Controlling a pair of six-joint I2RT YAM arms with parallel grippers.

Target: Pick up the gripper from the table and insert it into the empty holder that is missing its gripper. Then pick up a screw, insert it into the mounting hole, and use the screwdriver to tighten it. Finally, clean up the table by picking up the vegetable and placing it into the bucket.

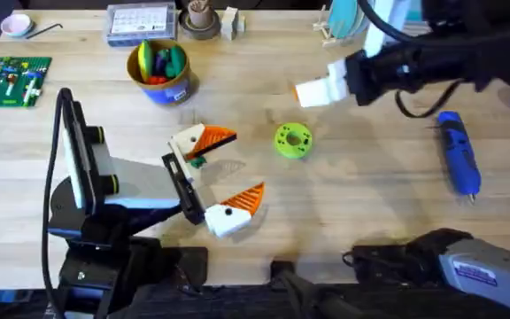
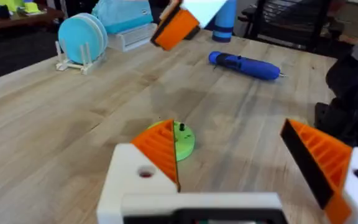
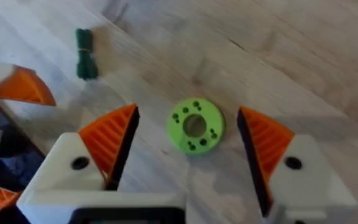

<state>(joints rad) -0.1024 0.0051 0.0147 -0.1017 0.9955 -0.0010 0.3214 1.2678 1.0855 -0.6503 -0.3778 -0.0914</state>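
Vegetable (image 3: 85, 53) flat on the worktop (image 1: 361, 204), just beside the left hand (image 1: 222, 170), fingers spread wide, nothing held. Lime disc (image 1: 292, 140) between both hands. Right hand (image 3: 188, 146) above the disc, wide open, empty. Screwdriver (image 1: 458, 151) well apart; bucket (image 1: 158, 73) beyond.

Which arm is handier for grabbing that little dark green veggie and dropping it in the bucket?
The left. Its open left gripper sits right beside the vegetable, and the bucket stands on its side of the table. The right gripper hovers farther off over the lime green disc.
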